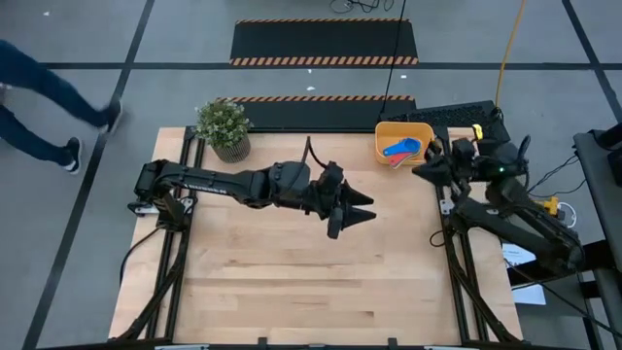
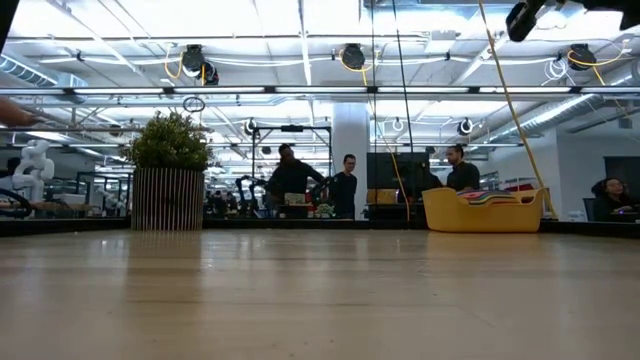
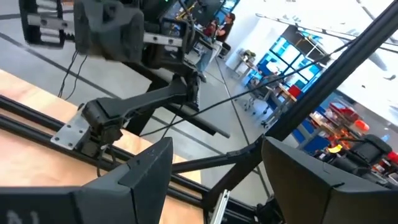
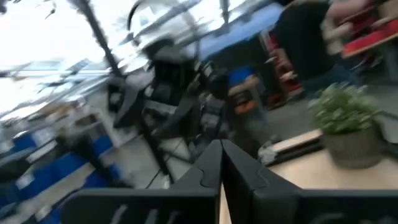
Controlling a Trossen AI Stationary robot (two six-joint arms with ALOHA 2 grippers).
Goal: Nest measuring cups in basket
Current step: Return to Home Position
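A large open workshop with bright ceiling lights lies beyond the table; several people stand far back in the low view, and a person's legs (image 1: 44, 107) cross the grey floor at the high view's upper left. The pale wooden worktop (image 1: 292, 292) is bare over most of its surface, which fits a job whose parts are all gathered at one far corner.

The left arm (image 1: 224, 182) reaches from its base across the middle of the worktop. Its left hand (image 3: 217, 146) is part open and carries nothing. It does not show in the low view, so it seems to be held well above the wood. The right arm (image 1: 515, 209) sits folded at the right edge. Its right hand (image 4: 221, 149) has its fingers pressed together with nothing between them, and lies near the basket but not over it. Both postures look like arms clearing away, not reaching in.

A potted plant (image 1: 224, 126) stands at the far left corner, well apart from the work.

The basket (image 1: 382, 136) rests at the far right corner. Inside it lie the measuring cups (image 1: 400, 149), a blue one uppermost with red and orange edges showing beneath. They appear nested, though how many are there cannot be counted. No cup shows on the worktop itself, so the task looks finished but for parking the arms.
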